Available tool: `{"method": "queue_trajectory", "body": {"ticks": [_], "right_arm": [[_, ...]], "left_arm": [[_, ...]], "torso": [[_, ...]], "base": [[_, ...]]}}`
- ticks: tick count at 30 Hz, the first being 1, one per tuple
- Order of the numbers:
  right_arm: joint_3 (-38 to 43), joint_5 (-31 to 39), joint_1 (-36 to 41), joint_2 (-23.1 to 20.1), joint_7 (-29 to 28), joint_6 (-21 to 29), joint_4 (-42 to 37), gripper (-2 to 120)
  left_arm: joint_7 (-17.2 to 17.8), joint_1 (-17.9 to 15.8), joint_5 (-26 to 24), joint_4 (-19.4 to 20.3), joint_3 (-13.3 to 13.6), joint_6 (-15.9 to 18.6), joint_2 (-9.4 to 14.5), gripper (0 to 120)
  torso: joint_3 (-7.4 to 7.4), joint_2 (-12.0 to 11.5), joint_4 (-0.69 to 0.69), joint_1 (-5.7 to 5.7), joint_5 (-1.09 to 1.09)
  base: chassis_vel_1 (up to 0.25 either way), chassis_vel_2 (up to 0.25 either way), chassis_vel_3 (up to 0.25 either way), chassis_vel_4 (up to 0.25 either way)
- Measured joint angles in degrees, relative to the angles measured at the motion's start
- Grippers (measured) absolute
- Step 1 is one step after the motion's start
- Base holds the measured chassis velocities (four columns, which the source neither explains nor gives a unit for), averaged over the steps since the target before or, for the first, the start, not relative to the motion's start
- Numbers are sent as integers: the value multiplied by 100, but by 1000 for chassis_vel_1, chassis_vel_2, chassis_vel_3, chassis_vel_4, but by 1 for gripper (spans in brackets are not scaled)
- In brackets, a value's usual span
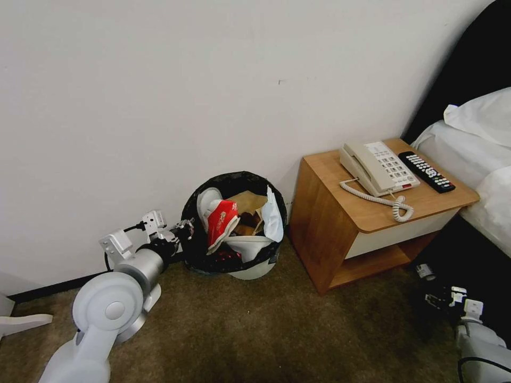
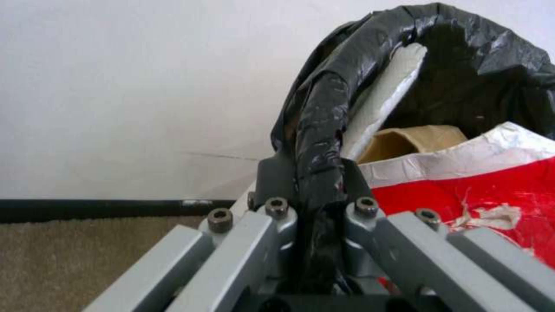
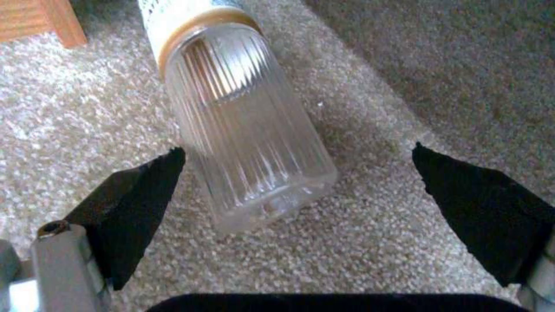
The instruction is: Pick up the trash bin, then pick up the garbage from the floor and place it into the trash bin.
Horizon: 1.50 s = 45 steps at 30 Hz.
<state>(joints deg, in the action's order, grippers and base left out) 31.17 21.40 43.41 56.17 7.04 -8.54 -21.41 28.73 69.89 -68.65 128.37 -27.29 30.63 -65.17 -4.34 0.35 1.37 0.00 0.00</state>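
At five o'clock in the head view, the right gripper hangs low over the floor, spread wide around a clear bottle. At nine o'clock, the left gripper reaches forward, clamped on the trash bin rim by the wall.

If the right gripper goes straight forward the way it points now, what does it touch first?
Most likely the clear bottle, lying on the carpet between the open fingers of the right gripper. How much gap remains is unclear.
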Motion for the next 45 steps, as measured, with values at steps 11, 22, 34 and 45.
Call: {"method": "queue_trajectory", "body": {"ticks": [11,22,34,45], "right_arm": [[-70,-98,-118,54,-39,85,10,100],[-82,-307,-131,72,-224,251,69,100],[-81,-461,-225,94,-257,281,92,100],[-50,-690,-238,127,-333,424,89,96]], "left_arm": [[0,19,18,0,2,-13,-10,4],[-2,37,39,12,22,-32,-19,4],[-12,30,62,18,24,-45,-17,4],[-46,58,105,-3,44,-56,-28,4]], "torso": [[0,0,-1,0,0],[0,0,0,0,0],[1,0,-1,0,0],[1,0,-1,0,0]], "base": [[0,0,0,0],[0,0,0,0],[0,0,0,0],[0,0,0,0]]}}
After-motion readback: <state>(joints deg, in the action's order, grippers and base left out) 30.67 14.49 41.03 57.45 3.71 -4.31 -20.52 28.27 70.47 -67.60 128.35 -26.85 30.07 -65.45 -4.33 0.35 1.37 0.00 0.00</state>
